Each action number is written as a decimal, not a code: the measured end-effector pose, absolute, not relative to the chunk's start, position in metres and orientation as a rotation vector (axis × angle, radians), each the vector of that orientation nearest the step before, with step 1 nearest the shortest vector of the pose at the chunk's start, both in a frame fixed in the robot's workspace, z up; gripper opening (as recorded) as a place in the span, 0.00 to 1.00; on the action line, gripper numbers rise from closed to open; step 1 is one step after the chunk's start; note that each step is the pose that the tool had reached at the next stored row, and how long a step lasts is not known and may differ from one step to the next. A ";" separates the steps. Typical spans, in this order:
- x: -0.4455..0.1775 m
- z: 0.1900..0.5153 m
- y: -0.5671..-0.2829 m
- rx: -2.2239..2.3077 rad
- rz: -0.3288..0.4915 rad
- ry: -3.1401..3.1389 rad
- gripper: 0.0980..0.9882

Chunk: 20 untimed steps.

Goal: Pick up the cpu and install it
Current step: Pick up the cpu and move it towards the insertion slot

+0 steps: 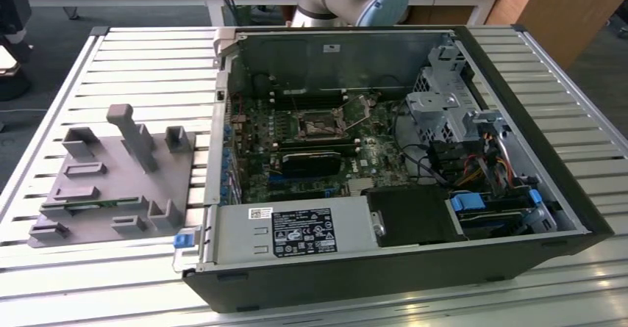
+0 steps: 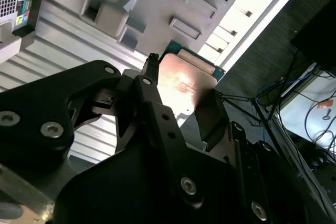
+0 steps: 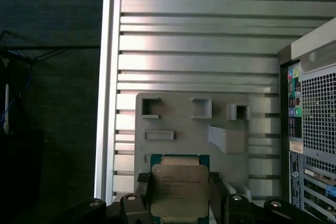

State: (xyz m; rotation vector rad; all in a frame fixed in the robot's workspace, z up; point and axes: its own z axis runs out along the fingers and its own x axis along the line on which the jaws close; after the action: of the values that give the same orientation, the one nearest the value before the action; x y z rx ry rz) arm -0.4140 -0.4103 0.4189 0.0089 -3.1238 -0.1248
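Observation:
The cpu (image 3: 179, 190) is a flat square chip with a silver-grey metal top and a green rim. It sits between the two black fingers (image 3: 144, 195) of my gripper (image 3: 180, 199), which is shut on it from two opposite sides. In the second wrist view the cpu (image 2: 185, 82) shows its shiny top between the fingers (image 2: 151, 80) of the gripper (image 2: 184, 95). It hangs above the grey fixture plate (image 3: 178, 114). The dark metal-framed socket (image 1: 319, 127) lies on the motherboard inside the open computer case (image 1: 393, 268).
The grey fixture plate (image 1: 108, 173) with raised posts and pockets lies on the slatted metal table (image 1: 147, 55) at the exterior view's left. A black block (image 1: 314, 162) sits just in front of the socket. Cables and drive cages (image 1: 442, 110) crowd the case's right side.

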 end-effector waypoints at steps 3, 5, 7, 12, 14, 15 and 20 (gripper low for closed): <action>-0.411 0.424 -0.410 0.009 -0.125 -3.124 0.49; -0.408 0.426 -0.410 0.009 -0.125 -3.124 0.49; -0.406 0.428 -0.410 0.009 -0.125 -3.124 0.49; -0.399 0.433 -0.410 0.009 -0.125 -3.124 0.49; -0.396 0.434 -0.410 0.009 -0.125 -3.124 0.49; -0.394 0.435 -0.410 0.009 -0.125 -3.124 0.49; -0.386 0.438 -0.410 0.009 -0.125 -3.123 0.49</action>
State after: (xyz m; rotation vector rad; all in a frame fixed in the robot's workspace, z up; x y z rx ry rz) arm -0.3862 -0.4103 0.4383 0.0086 -3.1234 -0.1248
